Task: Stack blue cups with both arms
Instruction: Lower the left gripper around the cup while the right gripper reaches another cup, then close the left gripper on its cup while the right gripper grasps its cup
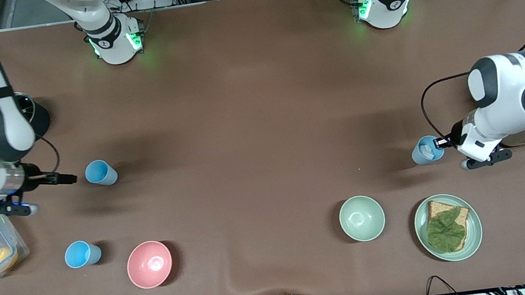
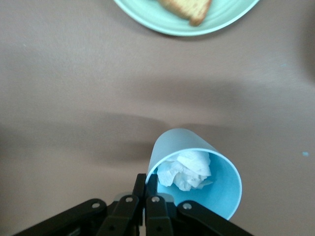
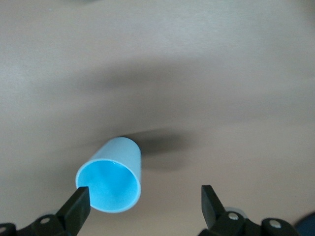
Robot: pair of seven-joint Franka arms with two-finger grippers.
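A high front camera overlooks the whole table (image 1: 256, 93); wrist cameras look down closely, sharing its cup with paper (image 1: 427, 150) (image 2: 197, 172) and empty cup (image 1: 101, 173) (image 3: 112, 176).

Two light-blue cups upright on tabletop: one (image 1: 101, 173) at 9 o'clock, one (image 1: 82, 254) at 8 o'clock; paper-stuffed one (image 1: 426, 150) held by left gripper at 3 o'clock.

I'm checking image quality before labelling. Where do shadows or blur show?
Front view: soft shadows beside each cup, green glow at both arm bases. Left wrist view: sharp, cup with paper shadowing the table. Right wrist view: slightly soft, dark shadow by the empty cup.
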